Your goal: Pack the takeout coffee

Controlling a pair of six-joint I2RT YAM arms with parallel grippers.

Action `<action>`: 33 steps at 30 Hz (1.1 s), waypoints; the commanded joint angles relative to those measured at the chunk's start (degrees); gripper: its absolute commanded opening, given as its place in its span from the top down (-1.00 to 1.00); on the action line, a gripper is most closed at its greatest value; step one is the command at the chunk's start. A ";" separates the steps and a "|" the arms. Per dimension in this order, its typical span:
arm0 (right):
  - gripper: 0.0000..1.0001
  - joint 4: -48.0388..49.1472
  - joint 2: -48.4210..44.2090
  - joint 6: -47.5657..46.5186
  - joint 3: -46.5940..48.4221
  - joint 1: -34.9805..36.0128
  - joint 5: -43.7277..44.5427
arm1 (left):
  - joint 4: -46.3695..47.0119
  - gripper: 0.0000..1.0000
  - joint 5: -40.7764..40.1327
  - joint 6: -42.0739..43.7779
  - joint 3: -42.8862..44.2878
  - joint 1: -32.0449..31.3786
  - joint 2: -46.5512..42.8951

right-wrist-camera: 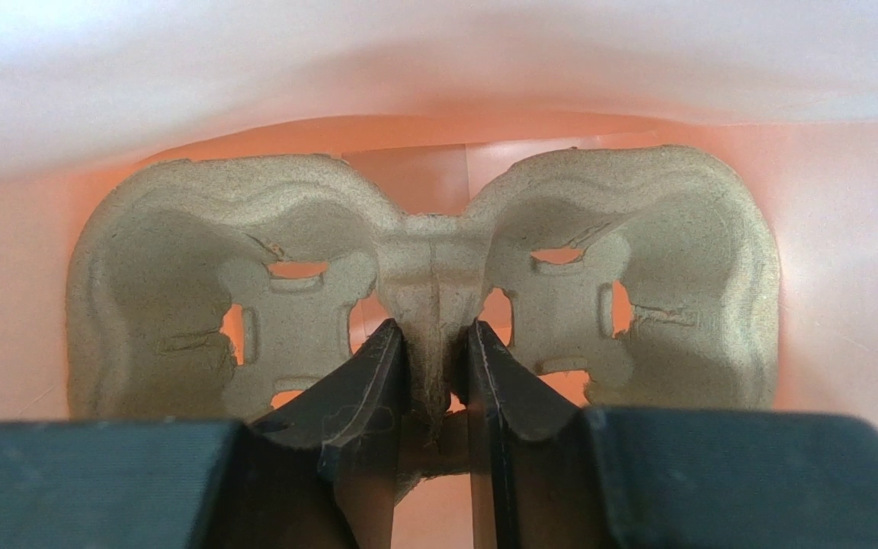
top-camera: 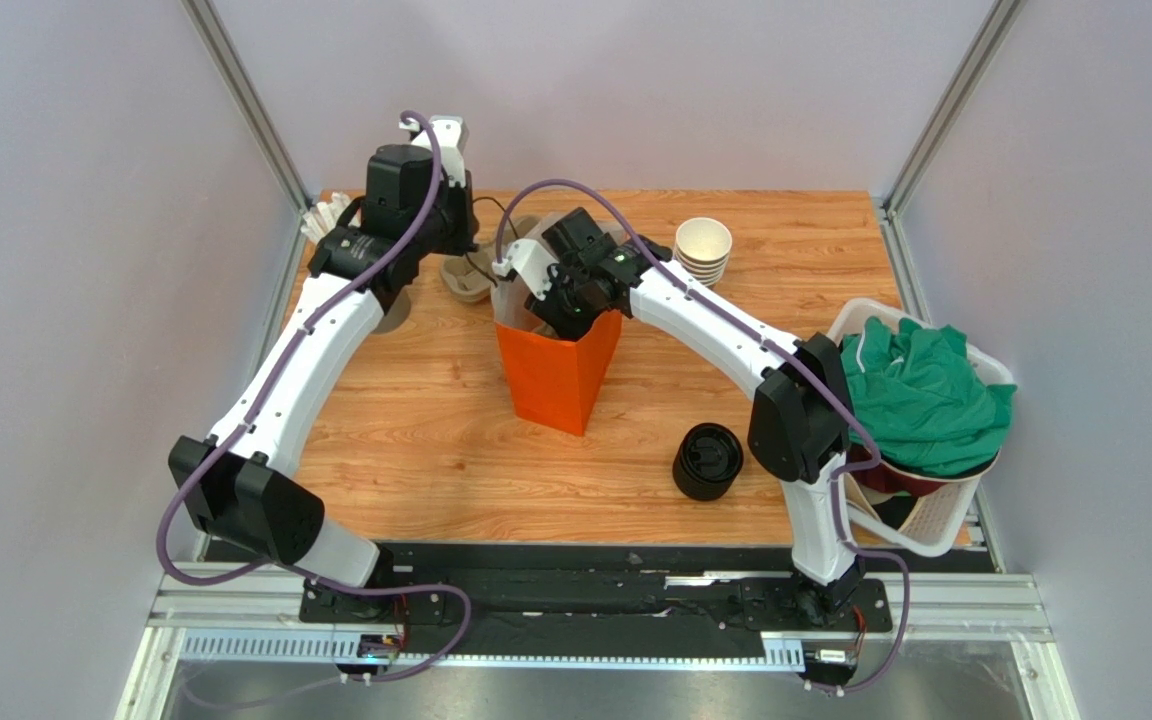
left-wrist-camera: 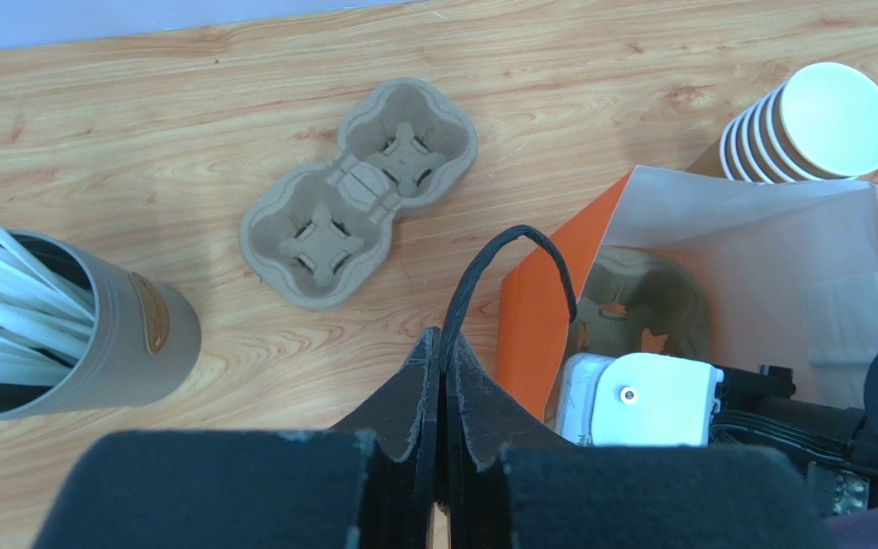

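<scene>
Left hand (left-wrist-camera: 441, 357): pinched shut on the black handle (left-wrist-camera: 503, 245), lower middle of my wrist view.
Right hand (right-wrist-camera: 438, 357): nearly closed, clamping the carrier (right-wrist-camera: 295, 300) by its centre ridge, inside the orange bag (top-camera: 560, 378).
Coffee: I see no lidded cup and cannot place it.
Handling: probably light, crushable paper; I'd grip mid-wall gently, below the lid.

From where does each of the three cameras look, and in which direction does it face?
Top external: above and behind the arm bases, looking down at the table; left arm and right arm show, meeting at the orange bag.
Left wrist: on the left arm, looking down past the left fingers, shut on the bag handle, at a cup carrier on the table.
Right wrist: inside the bag, facing a second carrier pinched by the right fingers.
Shared: top and left wrist both show the cup stack.
</scene>
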 commanded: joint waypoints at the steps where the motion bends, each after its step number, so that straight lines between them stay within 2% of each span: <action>1: 0.48 -0.15 -0.33 -0.30 -0.22 0.04 -0.86 | 0.10 1.00 -2.54 -0.93 0.71 0.48 0.66; 10: 0.47 -0.32 0.28 -0.48 -1.19 0.04 -0.60 | -0.34 1.00 -4.65 -1.55 0.98 1.18 1.01; 33: 0.47 -2.78 4.41 -0.13 1.19 0.04 -0.86 | -0.07 1.00 -2.81 -2.16 0.71 1.27 0.92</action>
